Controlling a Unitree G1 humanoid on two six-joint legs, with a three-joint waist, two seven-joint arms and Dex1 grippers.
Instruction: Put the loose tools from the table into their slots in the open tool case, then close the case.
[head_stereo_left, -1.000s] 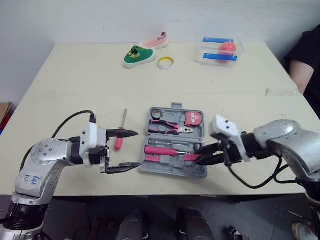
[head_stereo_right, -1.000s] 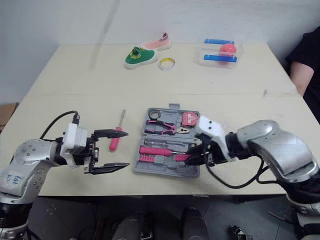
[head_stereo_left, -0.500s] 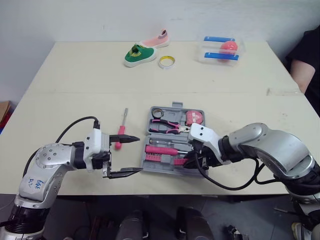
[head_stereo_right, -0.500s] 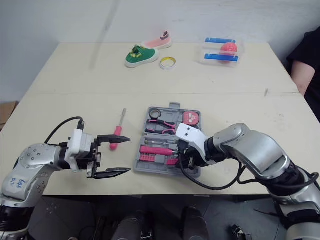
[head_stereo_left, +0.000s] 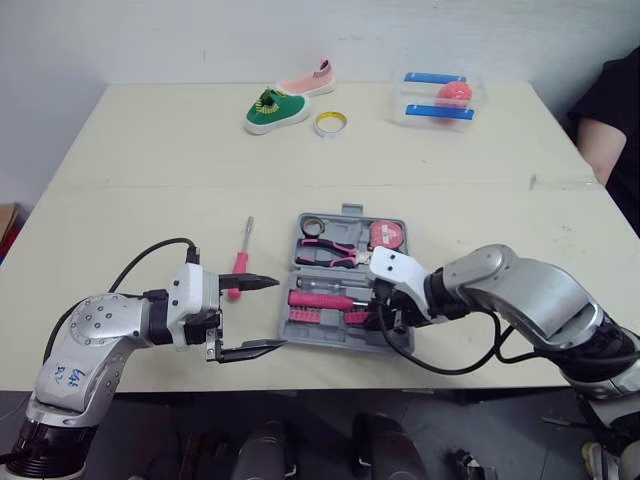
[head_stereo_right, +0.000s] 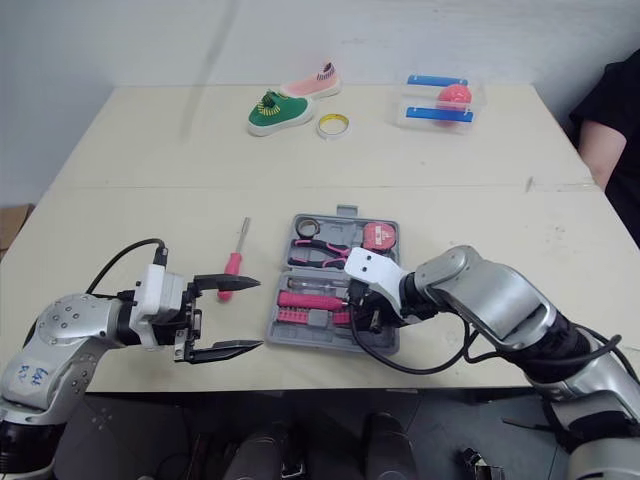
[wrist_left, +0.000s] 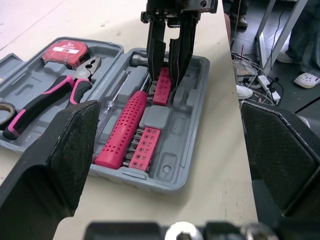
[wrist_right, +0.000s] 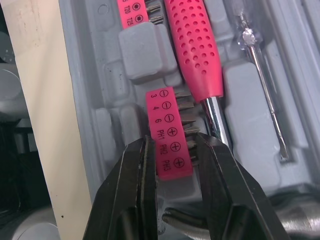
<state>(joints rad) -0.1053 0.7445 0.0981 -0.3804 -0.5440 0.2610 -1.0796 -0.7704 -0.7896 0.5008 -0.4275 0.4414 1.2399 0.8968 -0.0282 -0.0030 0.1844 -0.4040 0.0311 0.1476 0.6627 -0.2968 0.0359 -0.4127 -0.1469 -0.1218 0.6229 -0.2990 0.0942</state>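
Our right jaws clamp the pink bit strip (wrist_right: 167, 122), seemingly to seat it in the case (head_stereo_left: 330, 343); our left jaws hang apart near the loose screwdriver (head_stereo_left: 240, 262) on the counter (head_stereo_left: 150, 150).

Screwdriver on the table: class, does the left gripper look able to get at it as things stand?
Probably yes: the screwdriver lies on bare table beside the case, just beyond the open left gripper, with nothing between them.

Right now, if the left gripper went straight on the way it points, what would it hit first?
Probably the right gripper over the grey tool case, dead ahead of the left gripper, jaws wide apart. It looks high enough to clear the rim.
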